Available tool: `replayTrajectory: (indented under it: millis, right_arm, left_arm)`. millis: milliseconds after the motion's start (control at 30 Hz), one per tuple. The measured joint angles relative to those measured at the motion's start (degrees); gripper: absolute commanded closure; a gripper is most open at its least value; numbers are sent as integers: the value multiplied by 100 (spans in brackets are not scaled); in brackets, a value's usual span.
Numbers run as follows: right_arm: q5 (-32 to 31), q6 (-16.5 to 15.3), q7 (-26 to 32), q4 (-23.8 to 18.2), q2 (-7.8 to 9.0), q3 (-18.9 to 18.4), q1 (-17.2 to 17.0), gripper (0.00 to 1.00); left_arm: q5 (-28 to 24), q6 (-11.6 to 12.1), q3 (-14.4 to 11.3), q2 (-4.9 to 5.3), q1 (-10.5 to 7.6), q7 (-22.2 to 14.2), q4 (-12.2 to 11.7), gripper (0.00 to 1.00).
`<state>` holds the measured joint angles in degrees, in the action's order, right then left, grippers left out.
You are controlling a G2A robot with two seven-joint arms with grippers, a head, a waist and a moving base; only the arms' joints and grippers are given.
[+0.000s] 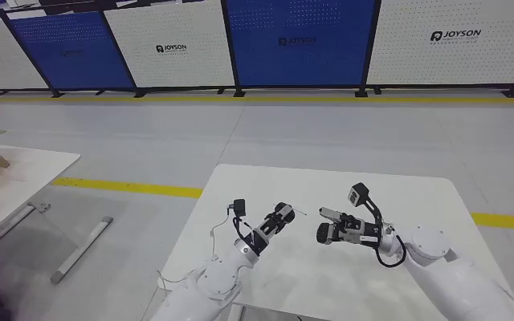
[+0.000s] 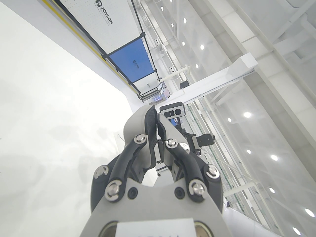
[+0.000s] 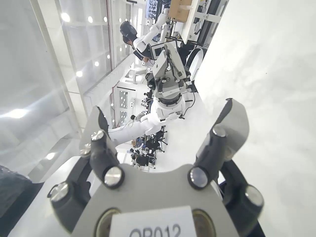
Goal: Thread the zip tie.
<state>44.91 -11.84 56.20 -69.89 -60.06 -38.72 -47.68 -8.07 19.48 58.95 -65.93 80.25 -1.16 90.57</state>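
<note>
In the top view my left gripper (image 1: 285,213) hovers over the middle of the white table (image 1: 337,180), shut, with a thin dark zip tie (image 1: 302,214) sticking out of its tip toward the other arm. In the left wrist view its fingertips (image 2: 151,114) are pressed together. My right gripper (image 1: 323,224) faces it from a short distance, apart from the tie. In the right wrist view the right gripper (image 3: 165,113) stands wide open with nothing between its fingers, and the left gripper (image 3: 167,61) points back at it farther off.
The table's far edge (image 1: 329,168) and its left edge (image 1: 189,229) border open grey floor. A second white table (image 1: 32,172) stands off to the left. Blue and white panels (image 1: 297,40) line the back of the room.
</note>
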Motion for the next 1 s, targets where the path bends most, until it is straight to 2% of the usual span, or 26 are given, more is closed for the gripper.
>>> replayTrajectory:
  millis: [33, 100, 200, 333, 400, 467, 733, 800, 900, 967, 1000]
  right_arm:
    - [184, 80, 99, -11, -11, -44, -47, 0]
    - [893, 442, 513, 147, -44, -162, -90, 0]
    - [1685, 1053, 1065, 588, -144, -211, 72, 0]
    - [2139, 1899, 1207, 1194, -350, -52, 368, 0]
    - [2171, 2207, 1179, 1411, -435, 39, 495, 0]
    - [2132, 2285, 1157, 1473, -462, 70, 541, 0]
    - [2135, 2271, 1148, 1454, -457, 60, 525, 0]
    - [2177, 2446, 991, 1346, -461, 23, 481, 0]
    - [2150, 2886, 717, 1195, -485, -15, 520, 0]
    - [2155, 3157, 565, 1173, -536, 57, 563, 0]
    - [2211, 3185, 521, 1211, -568, 118, 585, 0]
  left_arm:
    - [0, 0, 0, 0, 0, 0, 0, 100]
    - [0, 0, 0, 0, 0, 0, 0, 100]
    - [0, 0, 0, 0, 0, 0, 0, 100]
    - [0, 0, 0, 0, 0, 0, 0, 100]
    - [0, 0, 0, 0, 0, 0, 0, 100]
    - [0, 0, 0, 0, 0, 0, 0, 100]
    - [0, 0, 0, 0, 0, 0, 0, 100]
    - [0, 0, 0, 0, 0, 0, 0, 100]
    - [0, 0, 0, 0, 0, 0, 0, 100]
    - [0, 0, 0, 0, 0, 0, 0, 100]
    - [0, 0, 0, 0, 0, 0, 0, 100]
